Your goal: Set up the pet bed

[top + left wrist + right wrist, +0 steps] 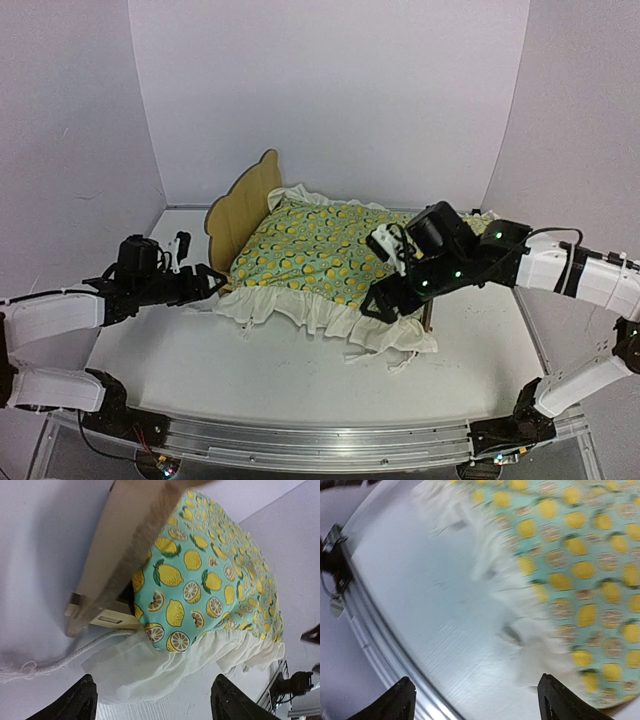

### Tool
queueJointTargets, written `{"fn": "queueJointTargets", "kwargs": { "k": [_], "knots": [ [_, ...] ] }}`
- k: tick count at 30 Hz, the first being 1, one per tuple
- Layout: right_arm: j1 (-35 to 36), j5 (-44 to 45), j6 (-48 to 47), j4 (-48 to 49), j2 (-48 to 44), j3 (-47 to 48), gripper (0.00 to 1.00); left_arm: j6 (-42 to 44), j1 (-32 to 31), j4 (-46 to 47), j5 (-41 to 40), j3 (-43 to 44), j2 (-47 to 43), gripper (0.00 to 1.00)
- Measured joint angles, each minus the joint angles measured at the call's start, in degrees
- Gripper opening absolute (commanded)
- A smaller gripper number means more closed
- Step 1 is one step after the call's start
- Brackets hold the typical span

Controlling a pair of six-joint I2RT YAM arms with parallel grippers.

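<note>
The pet bed stands mid-table with its plywood headboard at the left. The lemon-print blanket covers it, and the white ruffle spills over the near side, so the mattress pad is hidden. My left gripper is open and empty, low at the bed's head corner. The left wrist view shows the headboard, the blanket and the ruffle just ahead of the gripper. My right gripper is open and empty over the foot-end ruffle, with the blanket beside the gripper.
A white cord lies on the table by the bed's corner. A bed leg shows under the ruffle at the foot end. A bit of matching fabric shows behind the right arm. The metal front rail edges the table.
</note>
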Motion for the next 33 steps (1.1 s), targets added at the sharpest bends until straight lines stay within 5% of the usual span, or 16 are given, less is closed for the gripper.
{"fn": "queueJointTargets", "kwargs": {
  "k": [9,15,20,25,29,33],
  "knots": [
    [-7.9,12.3,-9.7,-12.7,5.3,6.5,0.84,6.6,-3.6,7.1,6.5,1.9,19.4,0.73],
    [-9.6,14.7,-11.7,-15.8,6.8,6.4,0.64,7.6,-4.2,10.4,5.2,4.4,23.3,0.25],
    [-10.1,14.6,-11.7,-14.9,6.9,5.6,0.70,4.6,-4.6,12.0,-1.4,4.2,22.4,0.01],
    [-10.1,15.0,-11.5,-12.9,7.5,1.1,0.59,0.7,-4.7,16.4,-6.8,1.8,20.0,0.00],
    [-9.9,17.3,-10.0,-10.3,8.2,-2.5,0.37,-1.5,-5.0,19.4,-13.9,-2.5,14.2,0.00],
    [-9.1,17.5,-8.0,-6.0,7.6,-6.0,0.36,-2.0,-5.5,22.1,-18.3,-3.3,11.8,0.00]
  ]
}}
